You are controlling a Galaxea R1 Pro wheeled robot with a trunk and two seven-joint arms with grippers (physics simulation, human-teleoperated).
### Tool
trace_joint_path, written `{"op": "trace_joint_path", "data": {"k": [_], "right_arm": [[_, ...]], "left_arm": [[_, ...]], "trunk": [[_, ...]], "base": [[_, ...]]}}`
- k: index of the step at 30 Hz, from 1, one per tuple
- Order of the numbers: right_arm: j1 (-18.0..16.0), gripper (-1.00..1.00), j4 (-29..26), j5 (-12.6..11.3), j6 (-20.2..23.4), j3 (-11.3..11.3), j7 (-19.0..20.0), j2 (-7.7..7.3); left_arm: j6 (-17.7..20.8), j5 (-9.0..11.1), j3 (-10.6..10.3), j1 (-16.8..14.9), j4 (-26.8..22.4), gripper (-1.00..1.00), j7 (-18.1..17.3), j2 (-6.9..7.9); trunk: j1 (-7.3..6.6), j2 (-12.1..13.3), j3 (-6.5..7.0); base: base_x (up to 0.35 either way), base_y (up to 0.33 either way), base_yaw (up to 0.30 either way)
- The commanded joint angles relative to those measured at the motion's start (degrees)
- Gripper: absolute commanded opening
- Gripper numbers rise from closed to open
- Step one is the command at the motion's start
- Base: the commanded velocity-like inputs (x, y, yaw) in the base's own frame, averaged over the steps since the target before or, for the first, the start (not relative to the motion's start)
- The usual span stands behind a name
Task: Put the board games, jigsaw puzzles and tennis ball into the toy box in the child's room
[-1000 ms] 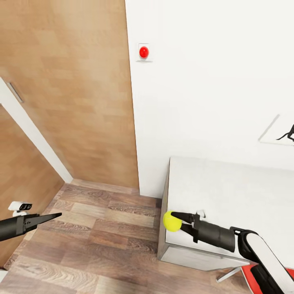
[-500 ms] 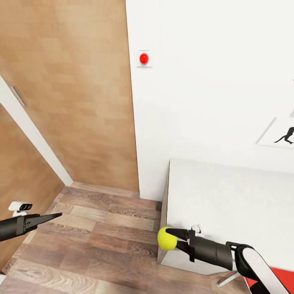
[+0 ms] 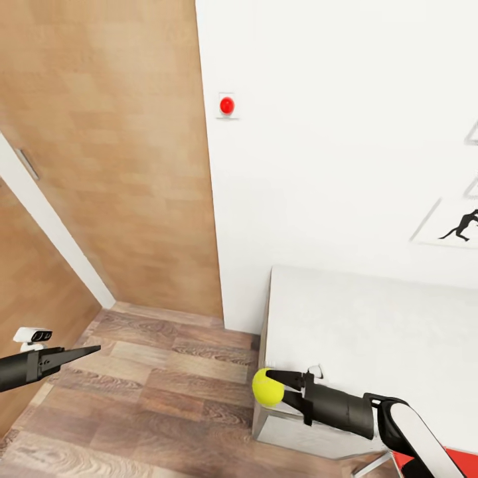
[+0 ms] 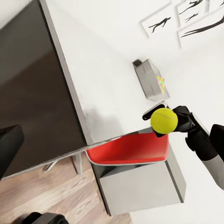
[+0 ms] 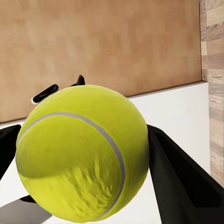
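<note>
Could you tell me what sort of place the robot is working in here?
It looks like a child's bedroom or study corner: white walls with black silhouette sports posters, a wood-plank floor, and a pale grey desk. A grey toy box sits on the desk, and the right gripper holds a tennis ball.

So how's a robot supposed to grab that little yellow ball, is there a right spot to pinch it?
The tennis ball is round, so no side is special; what matters is pinching across its widest middle. That is how the right gripper has it: one finger on each opposite side, ball centred between them. A pinch off-centre would probably squeeze it out.
</note>
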Motion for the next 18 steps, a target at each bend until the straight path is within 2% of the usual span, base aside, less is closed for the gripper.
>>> {"op": "trace_joint_path", "data": {"k": [1, 6, 18], "right_arm": [[0.0, -1.00, 0.0, -0.1, 0.1, 0.0, -0.1, -0.02], [0.0, -1.00, 0.0, 0.2, 0.1, 0.0, -0.1, 0.04], [0.0, -1.00, 0.0, 0.3, 0.1, -0.9, 0.6, -0.03]], "left_arm": [[0.6, 0.0, 0.0, 0.0, 0.0, 1.00, -0.2, 0.02], [0.6, -0.1, 0.0, 0.0, 0.0, 1.00, -0.2, 0.09], [-0.4, -0.2, 0.1, 0.0, 0.2, 1.00, -0.2, 0.10]], "trunk": [[0.05, -0.1, 0.00], [0.05, -0.1, 0.47], [0.05, -0.1, 1.61]], "base": [[0.193, -0.189, 0.000], [0.102, -0.099, 0.000], [0.007, -0.007, 0.000]]}}
